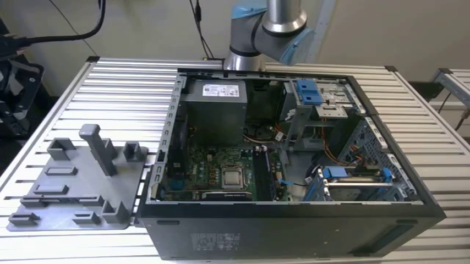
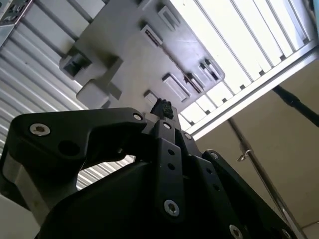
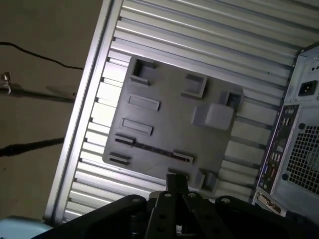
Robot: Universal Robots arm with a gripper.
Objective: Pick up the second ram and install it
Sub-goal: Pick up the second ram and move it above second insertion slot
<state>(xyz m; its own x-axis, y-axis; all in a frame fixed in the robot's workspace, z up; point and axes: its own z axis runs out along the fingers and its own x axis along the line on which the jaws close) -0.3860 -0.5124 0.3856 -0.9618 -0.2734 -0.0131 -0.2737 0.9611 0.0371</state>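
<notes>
The tool (image 3: 175, 181) is held high over the grey holder plate (image 3: 172, 117). The plate lies on the slatted tabletop (image 3: 209, 40), just beside the open case (image 1: 294, 225), on the exterior view's left. The tool is seen to be together in the wrist views, and nothing is seen clamped in it.

The ram (image 3: 149, 148) is taken to be the thin dark strip set on edge among the plate's low blocks, apart from the tall post (image 3: 214, 115). It is not yet touched, so the step in hand is judged to be the approach for the pick.

That approach is best made with the tool turned so that its jaws lie across the strip's thin width and are centred on its length. Centred this way, the stick is not tipped as it is lifted. The descent should be kept straight and stopped short of the plate. The flat faces should be taken above the blocks, not at the contact edge, and the post should be given room. A light, square hold is called for, since any skew would be carried into the case.
</notes>
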